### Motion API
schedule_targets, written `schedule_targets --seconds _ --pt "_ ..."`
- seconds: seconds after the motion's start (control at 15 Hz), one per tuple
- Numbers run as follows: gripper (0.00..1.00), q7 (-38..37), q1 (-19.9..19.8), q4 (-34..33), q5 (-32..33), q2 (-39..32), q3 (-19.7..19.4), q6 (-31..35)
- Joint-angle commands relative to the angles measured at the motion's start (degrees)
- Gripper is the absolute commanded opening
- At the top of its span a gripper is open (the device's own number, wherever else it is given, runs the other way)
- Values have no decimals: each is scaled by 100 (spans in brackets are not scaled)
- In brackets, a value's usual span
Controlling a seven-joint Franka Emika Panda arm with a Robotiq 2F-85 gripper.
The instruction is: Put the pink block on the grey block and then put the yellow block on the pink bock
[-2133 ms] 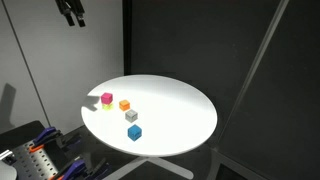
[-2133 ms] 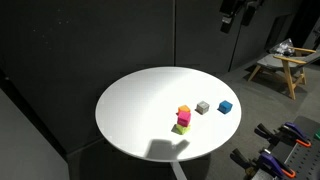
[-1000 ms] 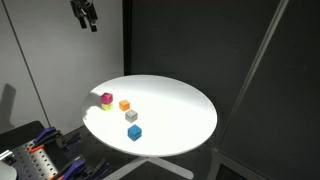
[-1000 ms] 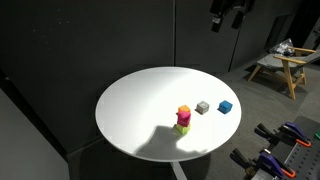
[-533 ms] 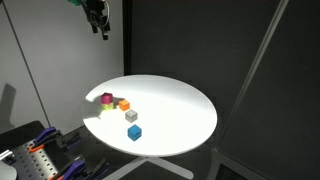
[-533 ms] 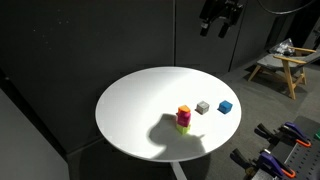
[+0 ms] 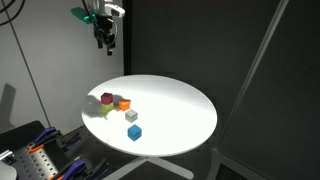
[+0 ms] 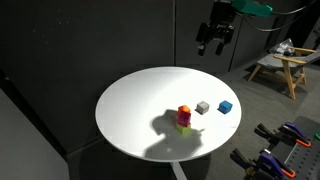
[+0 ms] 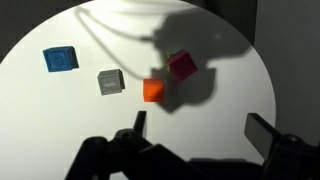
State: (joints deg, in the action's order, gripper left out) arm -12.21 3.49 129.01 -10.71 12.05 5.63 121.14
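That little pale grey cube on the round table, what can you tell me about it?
The grey block is a small, pale, almost white cube with flat matte faces, possibly wood or plastic. It sits flat on the white round table, in a loose row between the blue cube and the orange cube, with a gap on each side. Nothing rests on top of it. The pincer hangs high above the table, open, not touching it.

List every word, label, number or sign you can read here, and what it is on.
None can be read.
The pink block, grey block, orange block, blue block and white table show no lettering.
The clutter in the corner of an exterior view is too small to read.
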Motion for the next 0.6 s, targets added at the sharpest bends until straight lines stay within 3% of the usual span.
schedule_targets --seconds 0.0,0.53 --pt "100 -168 -13 -161 253 -342 28 85" --pt "100 -510 29 -184 860 -848 48 108"
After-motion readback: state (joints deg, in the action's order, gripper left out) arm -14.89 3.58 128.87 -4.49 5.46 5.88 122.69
